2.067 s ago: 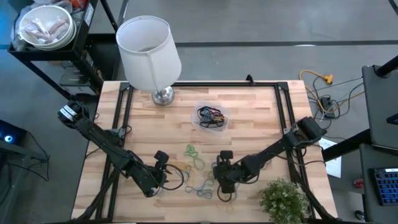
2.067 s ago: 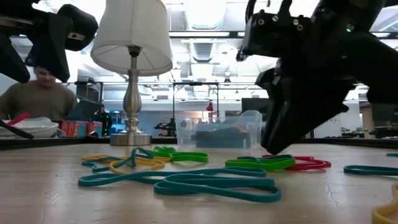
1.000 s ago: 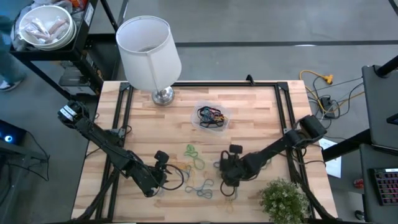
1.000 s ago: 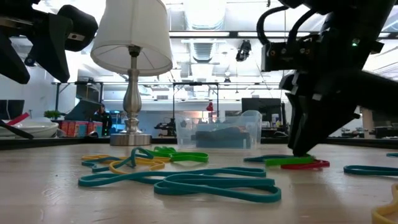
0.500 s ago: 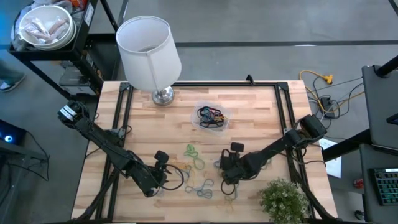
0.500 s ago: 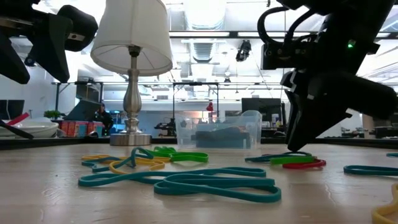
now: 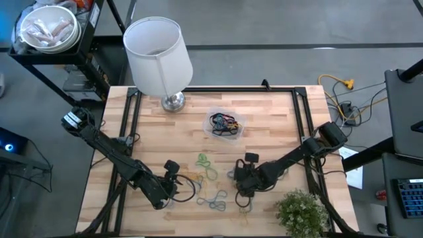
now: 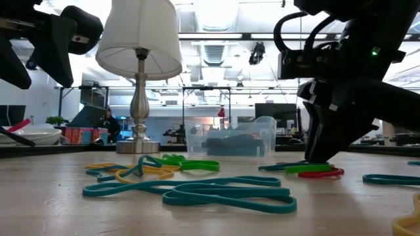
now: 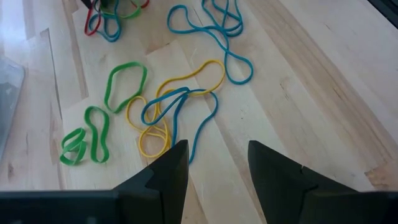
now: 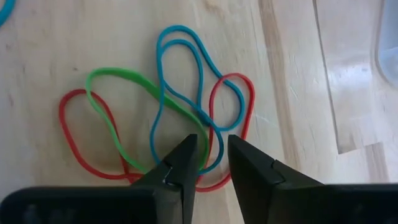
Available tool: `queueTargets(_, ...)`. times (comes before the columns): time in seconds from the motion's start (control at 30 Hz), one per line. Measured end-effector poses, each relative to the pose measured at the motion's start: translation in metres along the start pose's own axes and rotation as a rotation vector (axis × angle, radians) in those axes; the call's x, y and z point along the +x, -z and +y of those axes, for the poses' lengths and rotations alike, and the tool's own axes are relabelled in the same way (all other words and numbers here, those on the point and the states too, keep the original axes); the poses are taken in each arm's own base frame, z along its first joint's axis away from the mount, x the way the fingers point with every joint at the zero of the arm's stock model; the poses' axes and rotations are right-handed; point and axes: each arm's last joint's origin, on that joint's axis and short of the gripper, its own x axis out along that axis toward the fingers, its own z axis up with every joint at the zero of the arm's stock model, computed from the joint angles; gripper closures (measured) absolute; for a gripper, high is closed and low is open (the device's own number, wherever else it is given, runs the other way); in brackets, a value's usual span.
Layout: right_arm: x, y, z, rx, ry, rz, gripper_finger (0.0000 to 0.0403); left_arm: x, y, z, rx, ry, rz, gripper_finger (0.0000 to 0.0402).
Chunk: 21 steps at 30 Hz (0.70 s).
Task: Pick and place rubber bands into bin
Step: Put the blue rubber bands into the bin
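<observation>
Several rubber bands lie loose on the wooden table: green ones [image 7: 206, 164], a blue and yellow tangle [image 9: 177, 102] and long teal loops [image 8: 197, 191]. The clear bin [image 7: 226, 124] stands mid-table with bands inside. My right gripper [image 10: 213, 152] is down at the table over a cluster of red, green and blue bands [image 10: 177, 99]. Its fingers are a narrow gap apart, with blue and red strands [image 10: 210, 140] running between them. It also shows in the high view [image 7: 239, 180] and the low view [image 8: 319, 159]. My left gripper [image 9: 217, 162] is open and empty, near the tangle [image 7: 175, 180]. My right gripper comes at the cluster from above, pointing down, its fingertips [image 8: 318, 157] at table height among the green and red bands [image 8: 312, 170]. Strands pass between and under the fingers. I cannot tell whether the fingers touch them. The bands lie flat on the table.
A lamp with a white shade [image 7: 158, 49] stands at the far left of the table. A small green plant [image 7: 301, 210] stands at the near right corner, close to my right arm. A white bowl [image 7: 47, 28] sits on a shelf beyond the table.
Two seconds ago my right gripper stood a little farther toward the table's left. It has gone right and down onto the red, green and blue cluster. In the last second it has stayed there, tipping slightly. The green band has slid a little toward the red one.
</observation>
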Motion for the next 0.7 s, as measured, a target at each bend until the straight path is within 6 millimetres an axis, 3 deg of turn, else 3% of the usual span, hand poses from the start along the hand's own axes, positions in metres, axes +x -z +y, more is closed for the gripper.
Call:
queueTargets(0.33, 0.001, 0.0017, -0.0007, -0.024, 0.004, 0.007, 0.0389, 0.0, -0.0002, 0.0, -0.001, 0.0, -0.002, 0.0251)
queueTargets(0.7, -0.0078, -0.0022, -0.0021, -0.026, -0.002, -0.019, 0.0394, 0.0, -0.0002, -0.0001, -0.001, 0.0, -0.003, 0.0251)
